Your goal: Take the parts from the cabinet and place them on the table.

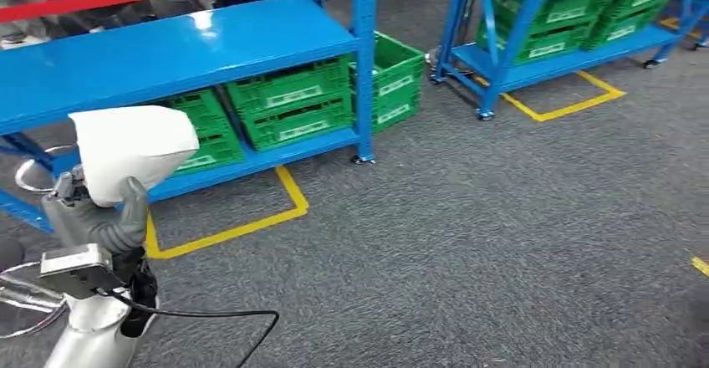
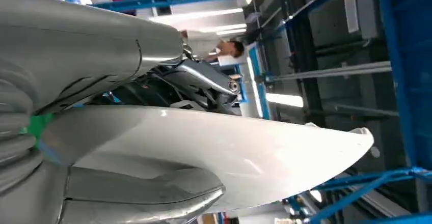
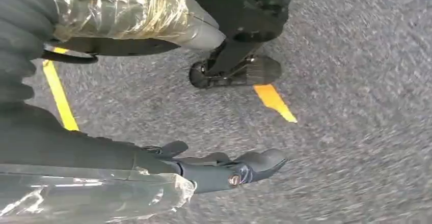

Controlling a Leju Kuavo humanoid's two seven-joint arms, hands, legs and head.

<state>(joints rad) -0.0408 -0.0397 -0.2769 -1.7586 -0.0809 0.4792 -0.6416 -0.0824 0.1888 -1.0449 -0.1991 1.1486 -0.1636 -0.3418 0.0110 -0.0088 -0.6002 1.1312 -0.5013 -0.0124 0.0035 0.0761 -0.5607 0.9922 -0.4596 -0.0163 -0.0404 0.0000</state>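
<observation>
My left hand (image 1: pixel 96 217) gripped the white part (image 1: pixel 130 150), lifted near-left, in front of the blue rack (image 1: pixel 167 50) w/ green crates (image 1: pixel 288 104). Right hand (image 3: pixel 224 170) hung over grey carpet, fingers apart, holding nothing. Pickup done; table placement left.

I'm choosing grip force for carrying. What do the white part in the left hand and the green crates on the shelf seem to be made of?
White part: smooth glossy shell, probably moulded plastic; the left wrist view shows sheen. The left hand holds it. Green crates: matte plastic by their ribbed, slotted walls.
</observation>
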